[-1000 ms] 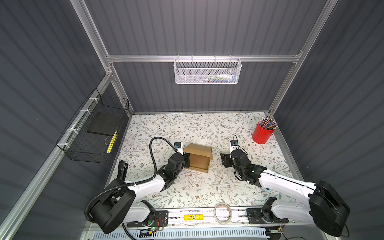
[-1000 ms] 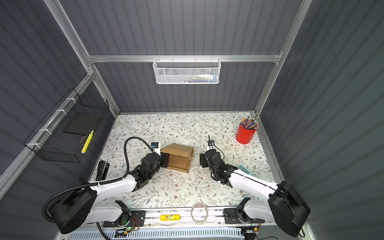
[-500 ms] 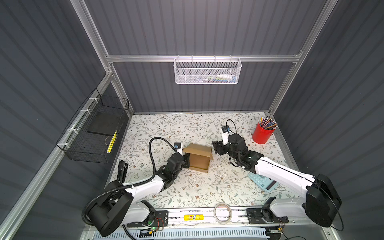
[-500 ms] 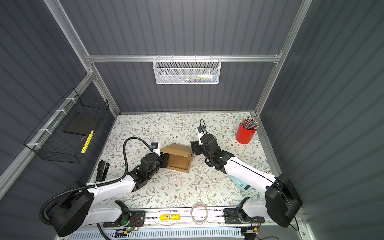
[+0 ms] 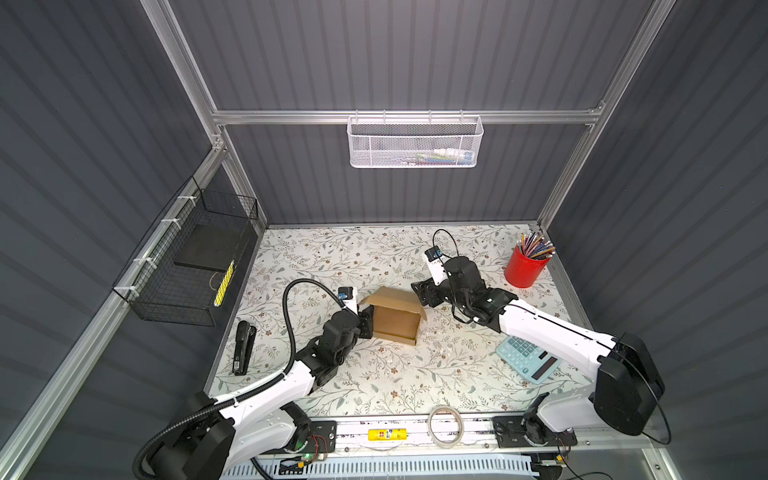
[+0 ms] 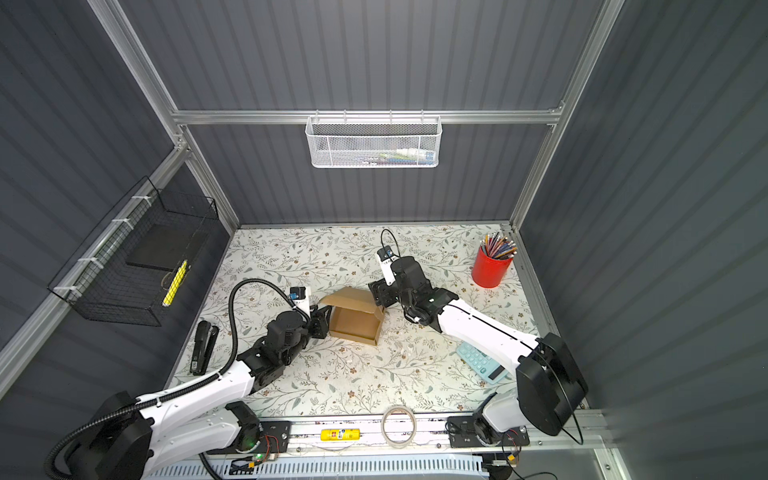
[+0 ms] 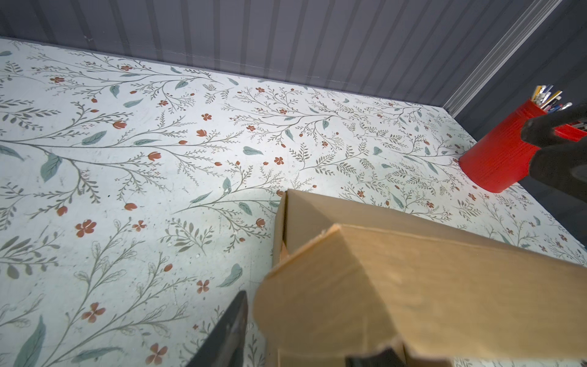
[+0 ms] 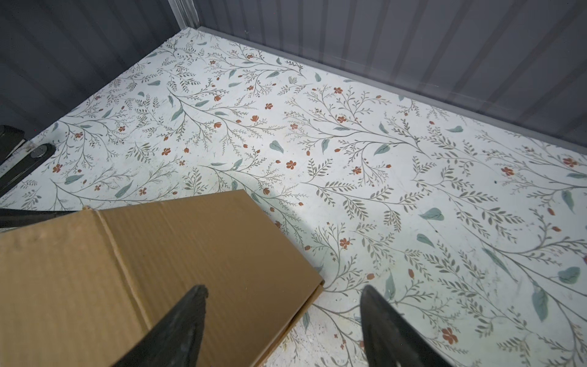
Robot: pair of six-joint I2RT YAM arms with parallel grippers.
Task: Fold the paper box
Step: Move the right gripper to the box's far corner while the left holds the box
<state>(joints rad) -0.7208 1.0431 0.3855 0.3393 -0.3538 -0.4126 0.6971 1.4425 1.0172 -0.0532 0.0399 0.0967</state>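
Note:
The paper box (image 5: 395,318) (image 6: 356,322) is a small brown cardboard box in the middle of the floral table, its lid tilted over it. My left gripper (image 5: 366,320) (image 6: 323,322) is at the box's left end. In the left wrist view its jaws (image 7: 308,324) are apart around the lid's rounded side flap (image 7: 317,302), and a thin gap shows beside one finger (image 7: 228,327). My right gripper (image 5: 422,293) (image 6: 379,294) hovers open at the lid's far right corner. In the right wrist view (image 8: 282,289) one finger (image 8: 187,317) is over the lid (image 8: 190,248) and the other is over the table.
A red cup of pencils (image 5: 524,270) stands at the back right. A pale blue calculator (image 5: 527,359) lies under the right arm. A black stapler (image 5: 243,347) is at the left edge and a tape roll (image 5: 444,426) on the front rail. Wire baskets (image 5: 187,270) hang on the walls.
My right arm swung from the table right of the box to the lid's far right corner. My left gripper stayed at the box's left end.

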